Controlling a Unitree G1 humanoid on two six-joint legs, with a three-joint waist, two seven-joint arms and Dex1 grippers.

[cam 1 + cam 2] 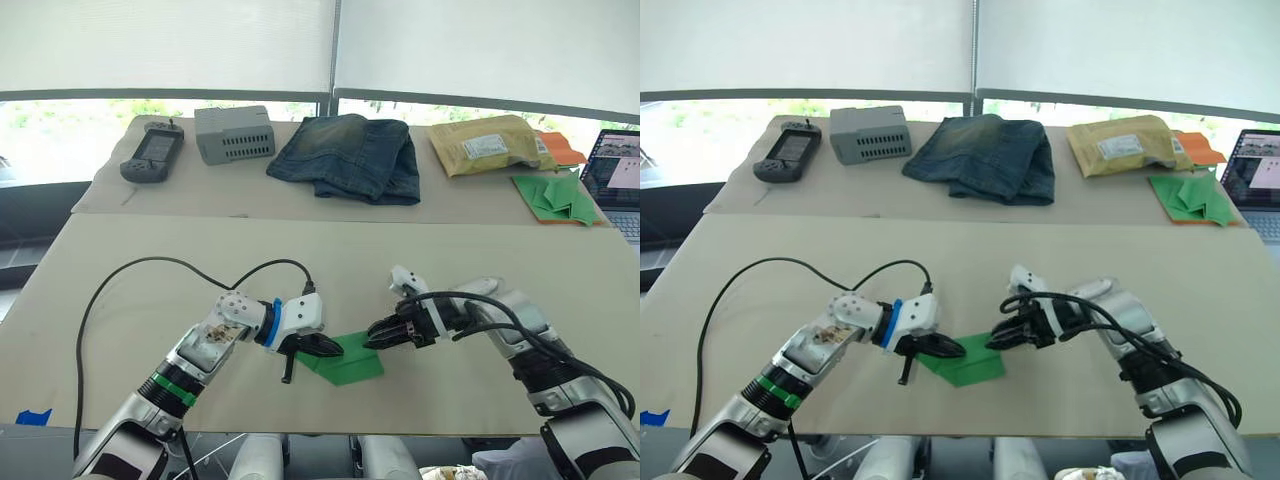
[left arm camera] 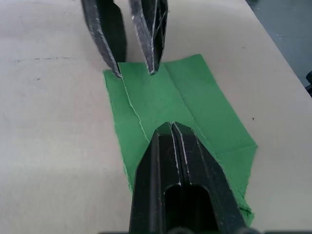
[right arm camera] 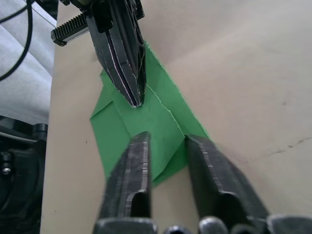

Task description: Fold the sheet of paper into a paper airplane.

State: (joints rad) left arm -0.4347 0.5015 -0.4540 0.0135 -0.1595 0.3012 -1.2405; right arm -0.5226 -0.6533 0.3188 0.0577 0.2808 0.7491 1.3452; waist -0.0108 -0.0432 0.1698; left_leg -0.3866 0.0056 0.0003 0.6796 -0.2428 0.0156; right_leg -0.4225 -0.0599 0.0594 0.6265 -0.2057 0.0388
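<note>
The bright green sheet of paper point(image 1: 352, 366) lies flat on the near table, folded into layers with a long crease down its middle point(image 2: 146, 97). My left gripper point(image 1: 330, 348) is shut, its joined tips pressing down on the paper's left part, along the crease point(image 2: 171, 126). From the right, my right gripper point(image 1: 378, 335) reaches the paper's far right edge. It is open, its two fingers point(image 3: 139, 156) a little apart and straddling that edge, with the tips touching the paper. The two grippers point at each other, a short gap apart.
A black cable point(image 1: 150, 265) loops over the near table from my left arm. The back table holds a handheld console point(image 1: 152, 152), a grey box point(image 1: 233, 133), folded jeans point(image 1: 350, 155), a yellow envelope point(image 1: 490, 143), a heap of green paper darts point(image 1: 555, 195) and a laptop point(image 1: 620, 170).
</note>
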